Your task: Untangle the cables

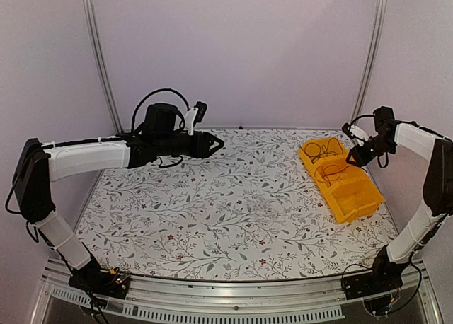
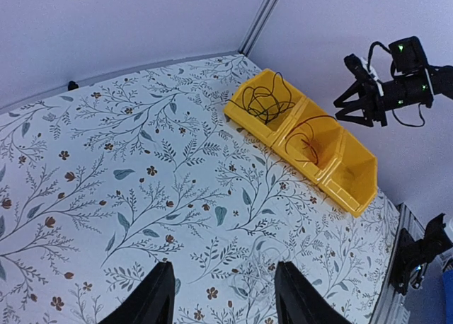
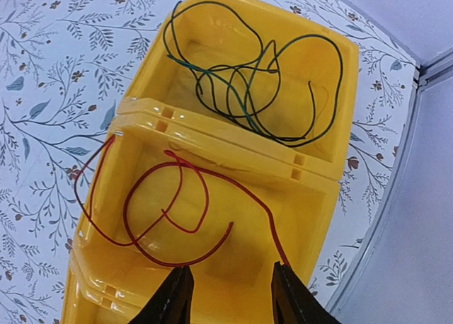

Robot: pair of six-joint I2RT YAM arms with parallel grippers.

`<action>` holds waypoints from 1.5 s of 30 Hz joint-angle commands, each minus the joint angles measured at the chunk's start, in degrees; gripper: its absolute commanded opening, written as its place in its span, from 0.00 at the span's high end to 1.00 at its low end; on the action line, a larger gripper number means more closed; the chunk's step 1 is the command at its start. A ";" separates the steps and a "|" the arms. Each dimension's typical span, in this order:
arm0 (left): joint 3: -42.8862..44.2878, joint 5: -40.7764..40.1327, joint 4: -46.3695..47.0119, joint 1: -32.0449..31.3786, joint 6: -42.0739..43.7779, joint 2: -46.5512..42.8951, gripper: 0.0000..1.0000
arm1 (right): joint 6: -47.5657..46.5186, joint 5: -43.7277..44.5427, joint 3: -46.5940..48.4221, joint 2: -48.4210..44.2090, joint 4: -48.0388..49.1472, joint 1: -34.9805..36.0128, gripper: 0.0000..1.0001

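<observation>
A dark green cable [image 3: 255, 90] lies coiled in the far compartment of the yellow bin [image 3: 226, 126]. A red cable [image 3: 170, 211] loops in the middle compartment, one strand hanging over the left wall. Its other end runs up to the tip of one finger [image 3: 294, 296] of my right gripper [image 3: 232, 299], which hovers open just above that compartment with nothing between its fingers. A thin white cable [image 2: 261, 274] lies loosely tangled on the table, below my left gripper [image 2: 226, 303]. The left gripper is open and empty, high over the table's middle [image 1: 221, 144].
The yellow bin [image 1: 357, 209] stands at the right of the floral table; its near compartment [image 1: 354, 197] holds nothing. Frame posts [image 1: 99, 55] rise at the back corners. The right gripper [image 1: 350, 161] hangs over the bin's far half.
</observation>
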 commanded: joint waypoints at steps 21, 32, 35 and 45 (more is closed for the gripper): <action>-0.27 -0.15 -0.08 0.27 1.42 -0.63 0.51 | 7.36 -13.10 3.01 12.88 -1.29 9.50 0.76; -0.10 0.03 -0.25 0.23 1.42 -0.78 0.51 | 8.36 0.38 2.32 8.48 -1.48 8.30 1.00; -0.10 0.03 -0.25 0.22 1.37 -0.75 0.51 | 7.99 2.92 1.91 8.15 -1.44 7.19 1.00; -0.10 0.57 -0.17 0.25 0.99 0.14 0.51 | 7.74 2.29 3.49 8.45 -3.57 4.67 0.68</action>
